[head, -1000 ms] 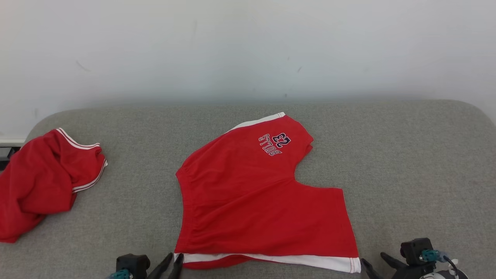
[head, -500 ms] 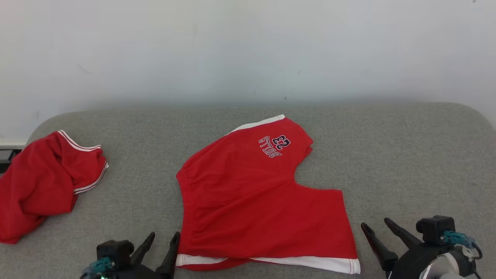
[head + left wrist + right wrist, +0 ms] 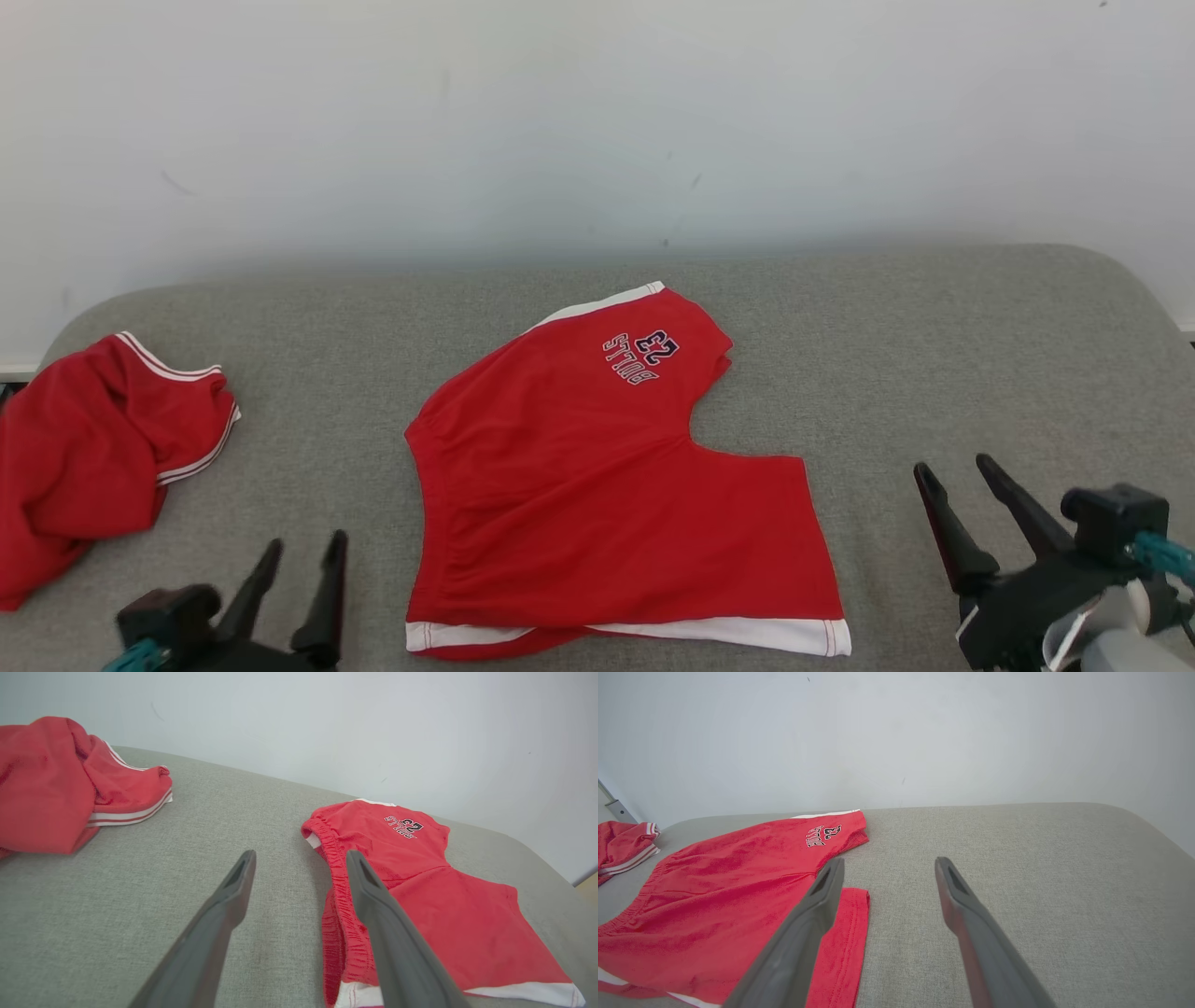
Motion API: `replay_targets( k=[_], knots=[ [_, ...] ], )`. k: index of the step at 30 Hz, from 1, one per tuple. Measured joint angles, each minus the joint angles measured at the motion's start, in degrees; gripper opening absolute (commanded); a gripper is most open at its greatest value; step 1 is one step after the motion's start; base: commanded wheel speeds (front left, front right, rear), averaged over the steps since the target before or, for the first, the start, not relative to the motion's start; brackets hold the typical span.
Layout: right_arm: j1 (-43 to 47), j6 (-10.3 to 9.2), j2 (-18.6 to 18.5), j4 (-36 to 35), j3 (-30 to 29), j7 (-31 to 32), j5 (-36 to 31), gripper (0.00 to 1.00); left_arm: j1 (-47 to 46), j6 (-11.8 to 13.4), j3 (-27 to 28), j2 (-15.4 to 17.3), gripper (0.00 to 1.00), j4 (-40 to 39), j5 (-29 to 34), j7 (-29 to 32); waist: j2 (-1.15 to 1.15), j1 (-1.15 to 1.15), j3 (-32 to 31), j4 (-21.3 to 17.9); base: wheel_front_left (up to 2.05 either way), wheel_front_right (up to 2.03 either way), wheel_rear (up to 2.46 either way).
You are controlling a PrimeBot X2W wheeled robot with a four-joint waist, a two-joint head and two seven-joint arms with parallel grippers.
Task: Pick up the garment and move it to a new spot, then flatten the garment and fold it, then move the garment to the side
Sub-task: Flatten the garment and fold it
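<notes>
- Garment (image 3: 597, 485): red shorts lying flat in the middle of the grey pad (image 3: 934, 355), nearer its front edge than its back edge, between the two claws.
- Left claw (image 3: 304, 543): fingers spread, holding nothing, over the pad just beside the front-left corner of the shorts. The gathered waistband (image 3: 334, 868) runs along that side.
- Right claw (image 3: 953, 467): also spread and empty, off the right edge of the shorts with bare pad between them.
- Lie: one leg points to the back edge and carries the dark print (image 3: 641, 355). The other points right, with its white side stripe along the front edge. The long axis runs front to back, leaning right.
- My guess is a fold comes next. The left claw looks slightly nearer and would have the thicker waistband to pinch. The right claw would have only a thin single edge.
- Cloth: soft knit, limp and mostly smooth, with elastic puckers at the waist. The pad is coarse woven fabric with rounded corners, so it may drag on the cloth.
- Other garment (image 3: 84, 467): red and crumpled, at the left edge, well apart.
</notes>
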Motion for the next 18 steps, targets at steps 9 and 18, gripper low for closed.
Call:
replay_targets(
  k=[9,18],
  knots=[
    [7.49,-0.99,0.47,-3.58,-6.99,-0.02,-3.04,1.00,5.78,0.01,9.14,-2.72,1.00,-1.88,6.80,-0.01,0.00,0.00,0.18,-0.42,0.00,0.00,0.00],
    [10.63,-1.00,3.97,-5.89,-13.39,-0.01,-8.60,1.00,8.62,0.01,13.40,-4.48,1.00,-3.60,13.97,-0.01,0.00,0.00,0.50,-0.45,0.00,0.00,0.00]
  ],
)
